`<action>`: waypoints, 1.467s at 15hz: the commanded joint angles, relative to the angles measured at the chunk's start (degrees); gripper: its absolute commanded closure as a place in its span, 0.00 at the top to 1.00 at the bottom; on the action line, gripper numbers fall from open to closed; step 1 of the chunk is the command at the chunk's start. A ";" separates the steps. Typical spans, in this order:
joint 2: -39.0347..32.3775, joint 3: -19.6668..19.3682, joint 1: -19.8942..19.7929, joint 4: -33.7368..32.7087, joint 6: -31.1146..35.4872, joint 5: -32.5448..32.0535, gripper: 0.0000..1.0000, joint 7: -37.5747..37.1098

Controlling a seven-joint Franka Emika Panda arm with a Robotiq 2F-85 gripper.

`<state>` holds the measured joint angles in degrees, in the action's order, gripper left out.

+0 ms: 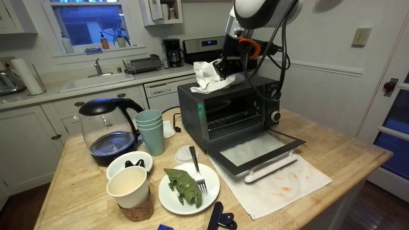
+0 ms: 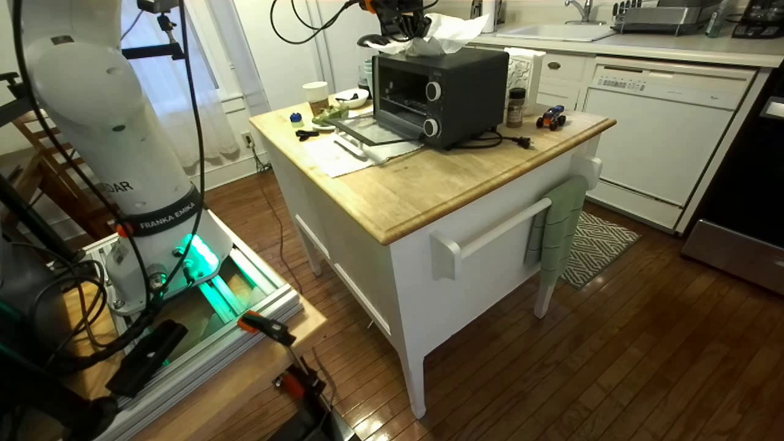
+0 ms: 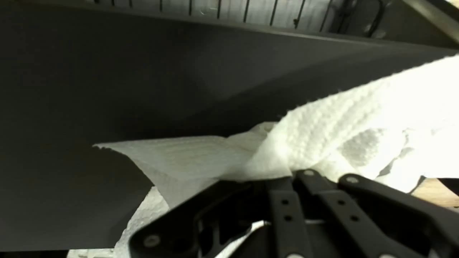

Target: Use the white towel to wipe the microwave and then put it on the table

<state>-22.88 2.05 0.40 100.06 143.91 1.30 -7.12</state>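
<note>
Towel (image 1: 207, 77) near toaster oven (image 1: 235, 110) edge, room alongside.

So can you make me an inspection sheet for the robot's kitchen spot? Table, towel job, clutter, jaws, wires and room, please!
Surface: wooden tabletop; an orange-marked white sheet lies on it.
Job's things: white towel crumpled at the top of the toaster oven, whose glass door hangs open.
Clutter: kettle, stacked teal cups, paper cup, bowl, plate with a green toy and fork, black clip, spice jar, toy car.
Jaws: shut on the white towel.
Cables: black cables loop down from the arm; a power plug lies loose beside the toaster oven.
Surroundings: sink, coffee maker, dishwasher; a green cloth hangs from a side rail.
</note>
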 commanded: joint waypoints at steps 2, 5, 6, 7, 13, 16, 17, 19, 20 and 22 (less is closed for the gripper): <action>-6.69 3.21 -0.07 -8.31 -2.56 5.00 0.01 4.65; -8.63 5.83 -0.83 -11.08 -3.34 8.47 0.01 8.50; -8.95 6.67 -1.14 -11.76 -4.04 9.72 0.01 9.89; -9.13 7.33 -1.39 -12.21 -4.66 10.74 0.01 11.24; -7.50 6.38 -0.88 -14.85 -17.70 11.34 0.01 10.78; -5.63 6.09 -1.08 -15.47 -25.11 11.90 0.01 10.72; -4.89 6.14 -1.32 -15.33 -26.89 12.39 0.01 11.11; -3.06 5.92 -1.70 -14.48 -27.58 13.41 0.01 11.44; -1.86 5.74 -1.88 -13.68 -26.41 13.94 0.01 11.60; 0.98 5.66 -2.45 -11.91 -23.86 15.19 0.01 13.18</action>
<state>-26.31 8.05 -1.15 85.23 118.33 13.38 3.34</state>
